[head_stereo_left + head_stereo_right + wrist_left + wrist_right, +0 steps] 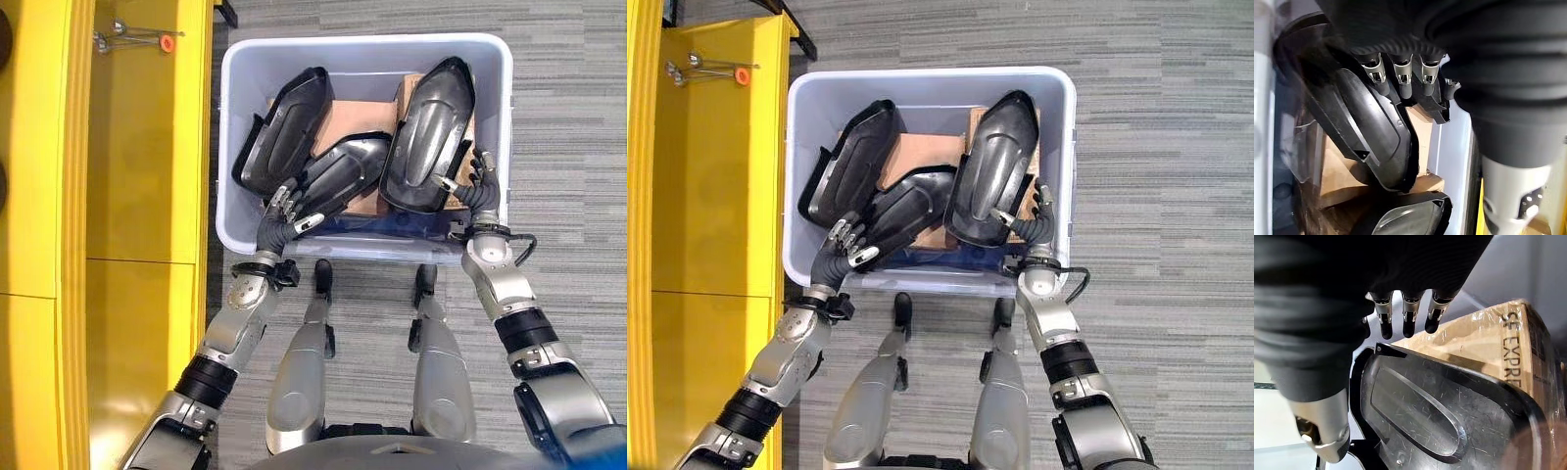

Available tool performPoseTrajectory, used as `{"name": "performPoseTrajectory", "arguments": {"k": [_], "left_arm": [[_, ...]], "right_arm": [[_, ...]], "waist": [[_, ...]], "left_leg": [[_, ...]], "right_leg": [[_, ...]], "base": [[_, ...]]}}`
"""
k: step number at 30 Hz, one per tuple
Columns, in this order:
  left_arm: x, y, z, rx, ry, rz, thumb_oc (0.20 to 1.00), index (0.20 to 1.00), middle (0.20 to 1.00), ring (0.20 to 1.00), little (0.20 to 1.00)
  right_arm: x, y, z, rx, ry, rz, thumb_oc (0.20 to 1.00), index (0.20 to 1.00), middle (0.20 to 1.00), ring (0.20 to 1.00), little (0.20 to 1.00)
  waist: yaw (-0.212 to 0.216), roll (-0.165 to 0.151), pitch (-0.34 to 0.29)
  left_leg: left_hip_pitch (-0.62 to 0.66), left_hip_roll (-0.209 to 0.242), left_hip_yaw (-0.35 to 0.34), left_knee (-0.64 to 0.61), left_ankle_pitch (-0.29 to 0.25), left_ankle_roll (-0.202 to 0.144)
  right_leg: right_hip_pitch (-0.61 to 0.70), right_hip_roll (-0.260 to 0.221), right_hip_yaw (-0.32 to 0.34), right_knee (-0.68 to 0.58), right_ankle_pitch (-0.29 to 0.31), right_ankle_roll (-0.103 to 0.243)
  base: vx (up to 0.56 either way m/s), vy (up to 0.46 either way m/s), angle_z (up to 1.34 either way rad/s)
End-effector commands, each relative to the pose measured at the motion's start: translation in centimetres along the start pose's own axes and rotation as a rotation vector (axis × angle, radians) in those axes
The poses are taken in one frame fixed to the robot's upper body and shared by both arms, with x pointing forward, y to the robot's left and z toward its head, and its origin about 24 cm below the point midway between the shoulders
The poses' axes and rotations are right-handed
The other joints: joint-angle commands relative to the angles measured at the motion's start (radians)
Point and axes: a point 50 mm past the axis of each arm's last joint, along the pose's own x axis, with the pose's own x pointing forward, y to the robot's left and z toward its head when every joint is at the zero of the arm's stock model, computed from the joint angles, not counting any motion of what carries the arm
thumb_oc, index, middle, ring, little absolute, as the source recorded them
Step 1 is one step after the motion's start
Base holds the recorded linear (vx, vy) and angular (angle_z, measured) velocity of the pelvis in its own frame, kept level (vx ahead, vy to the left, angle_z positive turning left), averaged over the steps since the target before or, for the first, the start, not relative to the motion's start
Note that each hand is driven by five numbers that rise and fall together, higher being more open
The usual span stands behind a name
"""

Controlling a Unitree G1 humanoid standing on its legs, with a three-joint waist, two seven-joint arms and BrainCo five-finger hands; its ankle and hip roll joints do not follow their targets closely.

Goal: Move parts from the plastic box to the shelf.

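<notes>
Yellow shelving [147, 176] is seen along the robot's left, just beside the pale blue plastic box [245, 69], which stands on grey striped carpet [568, 127]. On the far part of the shelf top a small metal tool with an orange tip [137, 39] is laid, well apart from the box.

Three black moulded plastic parts are held in the box, resting on brown cardboard cartons [343, 122] that line its bottom. The left part [284, 132] is leaned against the box's left wall. The middle part [343, 171], smaller and glossier, is lodged between the other two and lies low against the near wall. The right part [431, 132], the largest, lies tilted over a taped carton [1498, 342], its hollow side shown in the right wrist view.

The left hand [289, 211] is placed over the near rim of the box, at the lower ends of the left and middle parts; its fingers [1403, 81] are relaxed and lightly bent, with nothing gripped. The right hand [480, 186] is set at the near right corner, beside the lower edge of the right part; its fingers [1408, 318] are loosely extended above the part's rim and nothing is clasped.
</notes>
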Motion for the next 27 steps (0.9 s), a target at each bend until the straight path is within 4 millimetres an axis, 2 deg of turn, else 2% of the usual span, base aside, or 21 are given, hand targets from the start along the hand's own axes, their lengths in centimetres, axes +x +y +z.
{"name": "performPoseTrajectory", "arguments": {"k": [1, 13, 27], "left_arm": [[-0.5, 0.3, 2.9, 0.015, -0.138, -0.027, 1.000, 1.000, 1.000, 1.000, 1.000], [-0.7, 0.2, 2.9, 0.014, -0.134, -0.051, 1.000, 1.000, 1.000, 1.000, 1.000], [-0.9, 0.2, 2.9, 0.020, -0.122, -0.069, 1.000, 1.000, 1.000, 1.000, 1.000]], "right_arm": [[0.7, -0.2, 1.9, 0.030, -0.085, -0.030, 1.000, 1.000, 1.000, 1.000, 1.000], [3.0, -1.9, 2.5, 0.022, -0.055, -0.140, 1.000, 1.000, 1.000, 1.000, 1.000], [4.3, -1.8, 2.2, 0.027, 0.009, -0.158, 1.000, 1.000, 1.000, 1.000, 1.000]], "waist": [[0.008, -0.029, -0.040], [0.029, -0.003, -0.041], [0.042, 0.007, -0.044]], "left_leg": [[-0.019, 0.010, -0.031, 0.074, -0.062, 0.000], [-0.089, 0.001, -0.047, 0.108, -0.067, 0.006], [-0.113, -0.006, -0.055, 0.118, -0.069, 0.011]], "right_leg": [[-0.033, -0.058, 0.025, 0.025, 0.065, 0.004], [-0.093, -0.057, 0.024, 0.059, 0.056, -0.003], [-0.112, -0.057, 0.025, 0.072, 0.051, -0.008]], "base": [[0.00, 0.000, 0.00], [0.00, 0.000, 0.06], [0.00, 0.000, 0.00]]}}
